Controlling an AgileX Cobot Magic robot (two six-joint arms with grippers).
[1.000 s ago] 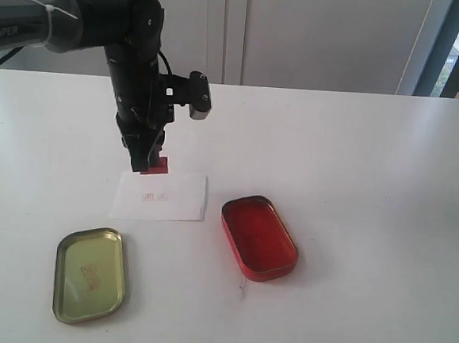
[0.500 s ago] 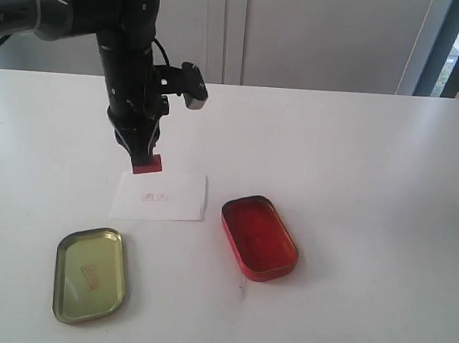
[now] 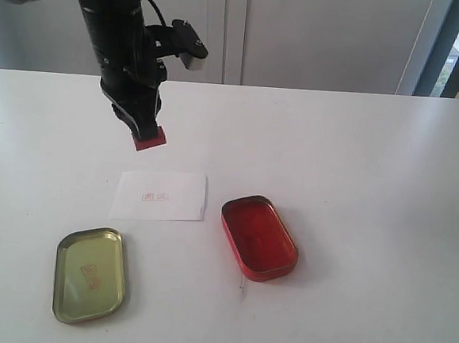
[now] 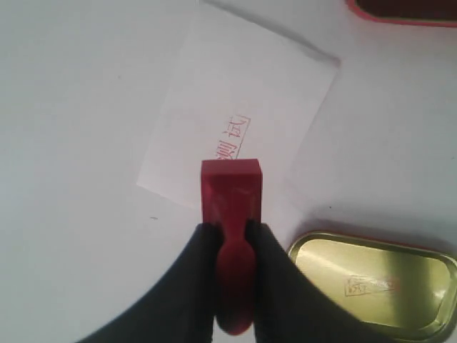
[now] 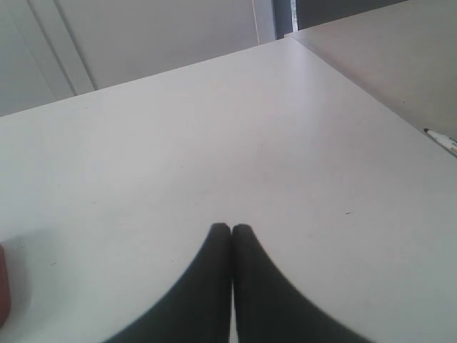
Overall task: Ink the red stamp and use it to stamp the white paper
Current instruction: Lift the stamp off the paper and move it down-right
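Observation:
My left gripper is shut on the handle of the red stamp, holding it in the air beyond the far edge of the white paper. In the left wrist view the red stamp hangs over the near edge of the white paper, which bears a red imprint. The left gripper clamps the stamp's narrow handle from both sides. My right gripper is shut with nothing in it, above bare table; it does not show in the exterior view.
An open red ink tin lies right of the paper. Its gold lid lies front left, also seen as the gold lid in the left wrist view. A pen tip lies near the table edge.
The left gripper has raised the stamp higher in the air. The imprint stays on the sheet.

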